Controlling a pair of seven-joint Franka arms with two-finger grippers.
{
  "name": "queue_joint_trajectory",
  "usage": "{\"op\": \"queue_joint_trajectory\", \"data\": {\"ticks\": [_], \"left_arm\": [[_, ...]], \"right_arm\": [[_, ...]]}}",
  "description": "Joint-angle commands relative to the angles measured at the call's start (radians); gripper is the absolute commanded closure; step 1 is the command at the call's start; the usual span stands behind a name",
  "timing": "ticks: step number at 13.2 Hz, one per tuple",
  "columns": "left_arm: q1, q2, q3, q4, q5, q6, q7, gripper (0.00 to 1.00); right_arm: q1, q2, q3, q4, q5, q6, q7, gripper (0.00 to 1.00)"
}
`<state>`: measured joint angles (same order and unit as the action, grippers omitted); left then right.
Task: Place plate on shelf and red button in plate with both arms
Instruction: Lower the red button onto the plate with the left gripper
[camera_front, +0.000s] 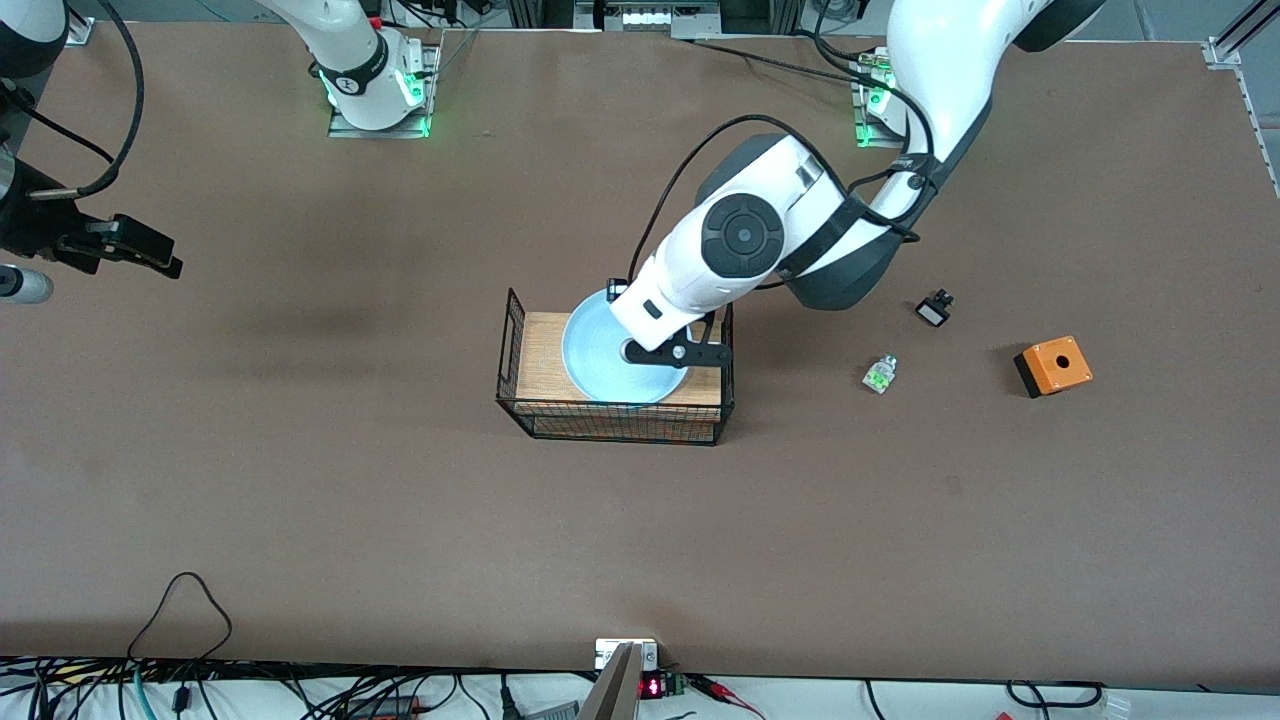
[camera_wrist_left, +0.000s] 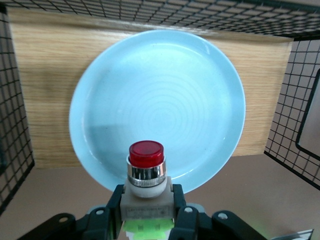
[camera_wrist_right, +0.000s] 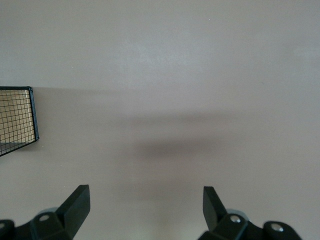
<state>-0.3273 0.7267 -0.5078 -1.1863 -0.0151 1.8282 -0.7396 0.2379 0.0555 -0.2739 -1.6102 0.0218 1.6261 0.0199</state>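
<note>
Red button (camera_wrist_left: 146, 172) is sitting clamped between the left gripper's (camera_wrist_left: 146, 220) fingers (camera_wrist_left: 181, 212) at lower centre, over the plate (camera_wrist_left: 165, 100) on the rack (camera_wrist_left: 45, 60), while the right gripper (camera_wrist_right: 146, 200) is waiting spread open.

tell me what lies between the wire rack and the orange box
In the front view, one small white-and-green piece lies between wire rack and orange box.

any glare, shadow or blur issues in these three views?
Front view: the left arm hides part of the plate; soft shadow on the table toward the right arm's end. Left wrist view: sharp, mild sheen on the plate, the left gripper shut on the red button. Right wrist view: open right gripper, blurry shadow on the table.
</note>
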Motion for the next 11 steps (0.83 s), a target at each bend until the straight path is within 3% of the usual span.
{"op": "queue_joint_trajectory", "data": {"ticks": [1, 6, 7, 8, 11], "left_arm": [[-0.071, 0.030, 0.058, 0.031, 0.023, 0.010, -0.009, 0.82], [-0.116, 0.063, 0.100, 0.043, 0.081, 0.031, 0.006, 0.77], [-0.118, 0.063, 0.100, 0.043, 0.081, 0.036, 0.006, 0.44], [-0.121, 0.062, 0.101, 0.043, 0.086, 0.043, 0.008, 0.00], [-0.107, 0.024, 0.100, 0.050, 0.086, 0.033, -0.003, 0.00]], "right_arm": [[0.003, -0.016, 0.002, -0.014, -0.013, 0.003, -0.011, 0.00], [0.000, -0.011, 0.001, -0.013, -0.013, 0.005, -0.009, 0.00], [-0.002, -0.010, -0.001, -0.007, -0.011, 0.003, -0.009, 0.00], [-0.003, -0.010, -0.001, -0.005, -0.006, 0.003, -0.009, 0.00], [-0.002, -0.010, -0.001, -0.002, -0.008, 0.001, -0.011, 0.00]]}}
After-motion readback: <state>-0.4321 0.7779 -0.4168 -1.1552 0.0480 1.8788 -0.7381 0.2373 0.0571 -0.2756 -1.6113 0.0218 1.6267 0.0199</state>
